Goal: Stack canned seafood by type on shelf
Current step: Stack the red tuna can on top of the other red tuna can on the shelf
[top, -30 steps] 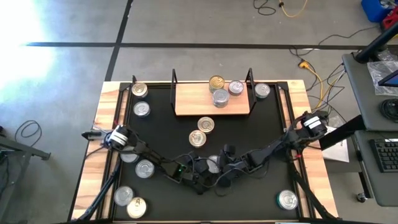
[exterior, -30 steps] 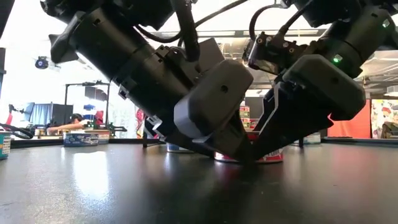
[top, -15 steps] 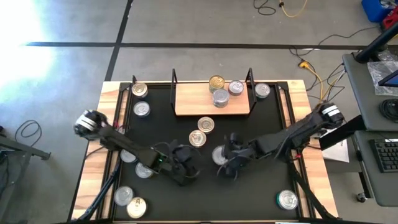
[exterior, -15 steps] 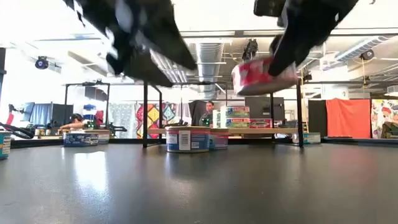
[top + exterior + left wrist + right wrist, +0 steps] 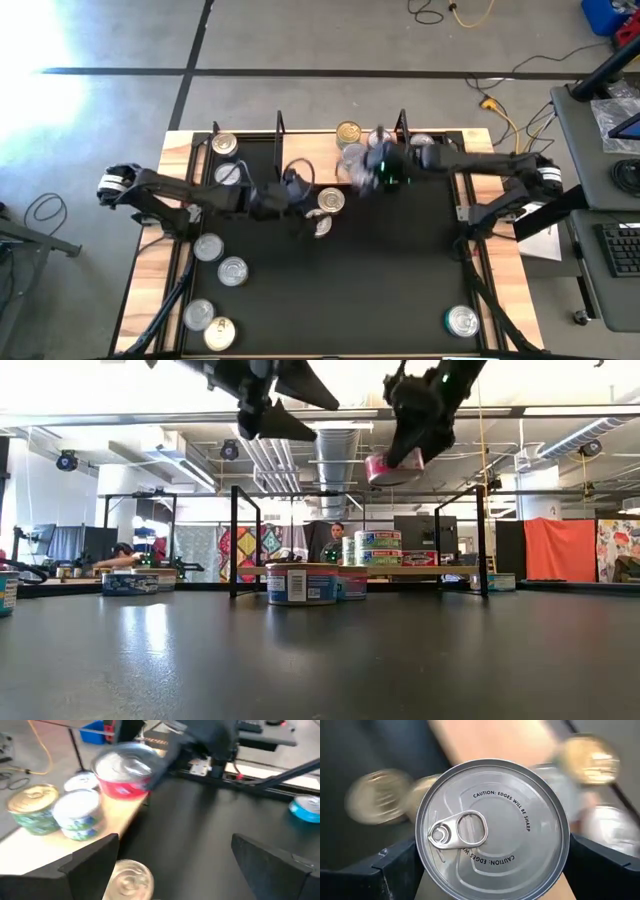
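Colours on your worktop

You have a red-sided, silver-lidded tin [image 5: 125,772] held over the pale-wood shelf [image 5: 305,160]; a gold-lidded, green-labelled tin [image 5: 32,810] and a silver-lidded blue-green one [image 5: 77,814] stand there. Your worktop [image 5: 380,280] is black, edged in light wood.

held tin [image 5: 492,832]: smooth shiny silver metal lid, glossy red label | shelf [image 5: 315,165]: light matt wood | table [image 5: 320,660]: black, slightly glossy, with pale wooden edges

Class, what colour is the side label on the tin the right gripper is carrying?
Red, on the silver-lidded tin held in the right gripper near the shelf; the left wrist view shows it best.
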Robot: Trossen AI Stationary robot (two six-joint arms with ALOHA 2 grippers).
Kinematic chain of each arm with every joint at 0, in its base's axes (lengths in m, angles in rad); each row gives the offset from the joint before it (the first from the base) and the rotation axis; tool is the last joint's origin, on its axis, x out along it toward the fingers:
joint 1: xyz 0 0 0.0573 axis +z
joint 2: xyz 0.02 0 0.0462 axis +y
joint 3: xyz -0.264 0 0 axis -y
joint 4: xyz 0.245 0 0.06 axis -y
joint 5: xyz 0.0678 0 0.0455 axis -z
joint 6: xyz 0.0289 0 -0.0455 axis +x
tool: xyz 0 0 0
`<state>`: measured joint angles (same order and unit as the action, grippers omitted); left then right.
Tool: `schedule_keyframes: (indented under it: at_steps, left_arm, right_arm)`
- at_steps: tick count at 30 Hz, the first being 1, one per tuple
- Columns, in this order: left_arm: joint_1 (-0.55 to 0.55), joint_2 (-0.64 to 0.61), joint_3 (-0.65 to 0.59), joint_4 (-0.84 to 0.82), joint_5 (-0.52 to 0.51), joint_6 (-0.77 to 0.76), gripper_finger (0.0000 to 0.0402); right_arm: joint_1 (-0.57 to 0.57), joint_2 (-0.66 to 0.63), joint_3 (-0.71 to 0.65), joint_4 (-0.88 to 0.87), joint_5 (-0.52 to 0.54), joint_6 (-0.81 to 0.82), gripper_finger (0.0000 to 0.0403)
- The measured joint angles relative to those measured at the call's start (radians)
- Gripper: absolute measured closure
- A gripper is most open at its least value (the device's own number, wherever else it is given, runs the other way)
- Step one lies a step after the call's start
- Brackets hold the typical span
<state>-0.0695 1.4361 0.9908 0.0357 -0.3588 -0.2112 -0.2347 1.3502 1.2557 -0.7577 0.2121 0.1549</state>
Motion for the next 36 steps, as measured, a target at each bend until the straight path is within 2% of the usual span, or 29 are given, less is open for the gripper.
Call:
schedule_keyframes:
  at_steps: [7,15,19,29,36]
  left_arm:
    - [0.129,0.059,0.033,0.083,0.071,-0.01,0.0029]
    - [0.181,0.149,0.111,0.081,-0.003,-0.096,0.0029]
    - [0.197,0.166,0.119,0.079,-0.053,-0.141,0.0029]
    - [0.254,0.158,0.121,0.089,0.062,-0.175,0.0029]
    - [0.268,0.154,0.121,0.129,0.084,-0.149,0.0029]
  right_arm:
    - [-0.279,0.049,0.047,-0.004,-0.057,-0.258,0.0022]
    - [-0.44,0.181,0.171,-0.018,-0.067,-0.525,0.0022]
    - [-0.476,0.253,0.211,-0.05,-0.087,-0.566,0.0022]
    - [-0.494,0.334,0.229,-0.126,-0.081,-0.626,0.0022]
    - [-0.508,0.336,0.229,-0.141,-0.081,-0.629,0.0022]
